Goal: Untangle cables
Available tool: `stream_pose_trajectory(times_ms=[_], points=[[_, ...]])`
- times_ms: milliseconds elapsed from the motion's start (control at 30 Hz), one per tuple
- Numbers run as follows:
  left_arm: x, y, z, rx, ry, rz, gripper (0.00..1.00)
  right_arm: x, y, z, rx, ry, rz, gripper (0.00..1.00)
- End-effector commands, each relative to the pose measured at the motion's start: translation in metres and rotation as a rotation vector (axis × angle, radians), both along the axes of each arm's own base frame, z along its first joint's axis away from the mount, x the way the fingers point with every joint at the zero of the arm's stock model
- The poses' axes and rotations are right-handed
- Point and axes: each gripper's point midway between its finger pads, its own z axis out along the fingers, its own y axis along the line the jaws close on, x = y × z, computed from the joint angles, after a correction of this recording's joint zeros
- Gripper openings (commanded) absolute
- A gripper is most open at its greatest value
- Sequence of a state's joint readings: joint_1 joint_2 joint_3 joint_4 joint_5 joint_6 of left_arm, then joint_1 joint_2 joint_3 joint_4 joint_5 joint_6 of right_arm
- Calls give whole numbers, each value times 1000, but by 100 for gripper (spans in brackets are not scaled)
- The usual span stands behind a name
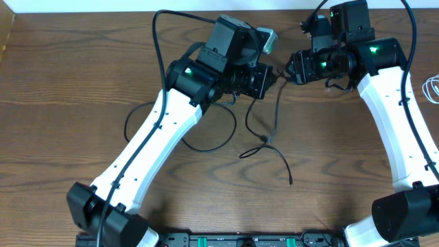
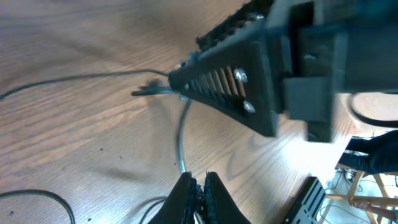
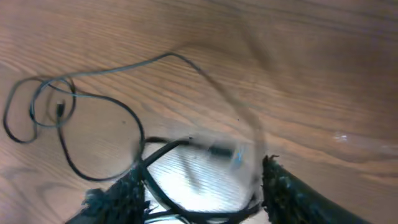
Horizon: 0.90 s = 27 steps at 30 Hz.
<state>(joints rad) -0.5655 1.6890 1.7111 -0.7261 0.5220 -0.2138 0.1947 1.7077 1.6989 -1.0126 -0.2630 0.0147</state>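
Observation:
Thin black cables lie in loose loops [image 1: 212, 140] on the wooden table, and one end trails off to the lower right [image 1: 285, 168]. A grey cable [image 1: 276, 113] rises from the table to the two grippers, which meet at the top centre. My left gripper [image 1: 269, 77] [image 2: 200, 182] is shut on this grey cable [image 2: 180, 134]. The strand runs on to the tip of my right gripper [image 1: 289, 68], seen close ahead as a black wedge [image 2: 236, 81]. In the right wrist view the right gripper [image 3: 202, 177] stands open, with black cables [image 3: 168, 186] crossing between its fingers. More loops [image 3: 37, 102] lie beyond.
A white cable coil [image 1: 432, 88] lies at the table's right edge. A thicker black arm wire [image 1: 158, 41] arcs over the upper left. Both arm bases and a black rail [image 1: 240, 240] line the front edge. Bare wood [image 1: 68, 82] spreads to the left.

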Motion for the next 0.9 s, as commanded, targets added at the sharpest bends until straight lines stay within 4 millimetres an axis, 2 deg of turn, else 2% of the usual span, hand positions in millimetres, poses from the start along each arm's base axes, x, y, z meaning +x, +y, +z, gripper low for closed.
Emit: stream_pose_trajectory(times_ms=[0,200,367,500,600,667,867], points=[[-8,4,21,-39,-24,-4,7,0,-3,-11,-39,17,6,47],[-9,11,33,-53,-50,8,7,-7,-5,-22,-61,55,31,48],[-4,22,38,-56,-56,36,7,-8,-8,-34,-56,107,-3,57],[-2,27,31,-31,-44,51,8,-5,-15,-42,-14,167,-132,63],[5,33,23,14,-51,91,8,-11,-19,-58,26,288,-293,65],[12,38,16,50,-56,125,14,-18,-20,-70,40,371,-378,64],[29,47,-10,143,-48,191,23,-22,-10,-104,59,504,-392,61]])
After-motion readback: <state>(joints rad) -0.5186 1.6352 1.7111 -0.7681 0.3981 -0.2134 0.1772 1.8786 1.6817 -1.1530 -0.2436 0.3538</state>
